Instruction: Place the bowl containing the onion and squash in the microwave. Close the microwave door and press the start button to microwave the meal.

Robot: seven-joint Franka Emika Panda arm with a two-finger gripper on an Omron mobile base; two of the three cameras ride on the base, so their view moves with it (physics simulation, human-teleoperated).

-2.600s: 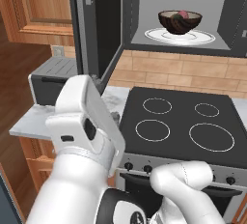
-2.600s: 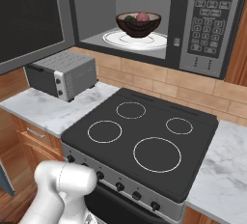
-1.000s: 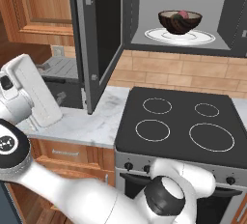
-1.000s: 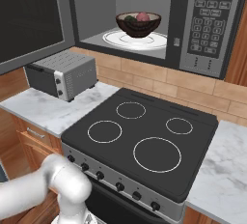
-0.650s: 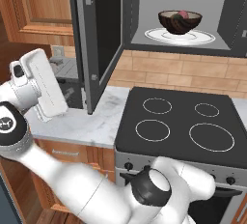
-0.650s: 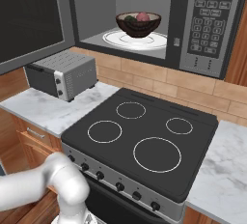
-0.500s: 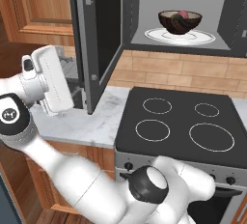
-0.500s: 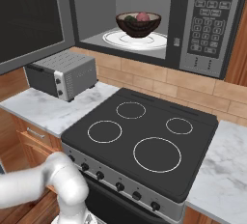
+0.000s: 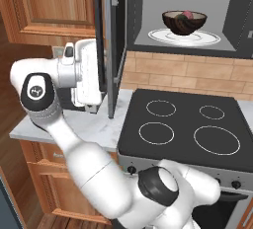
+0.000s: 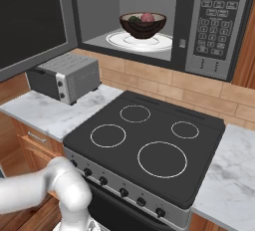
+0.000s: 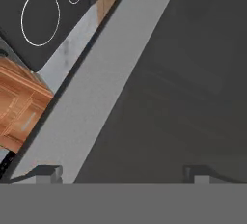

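The dark brown bowl sits on the white turntable plate inside the microwave. In it lie the reddish-purple onion and the dark green squash. The microwave door stands swung open to the left. My gripper is open, fingertips wide apart, close against the door's outer face; its dark glass and grey frame fill most of the hand view. From the left base the hand is at the door's outer side.
A black stove lies below the microwave. A small grey toaster oven stands on the marble counter to the left. Wooden cabinets hang at the upper left, close behind my arm.
My arm has swung up and to the right from the low left, bringing the hand against the door's outer face. The door has swung partway towards closed; the bowl looks unmoved.
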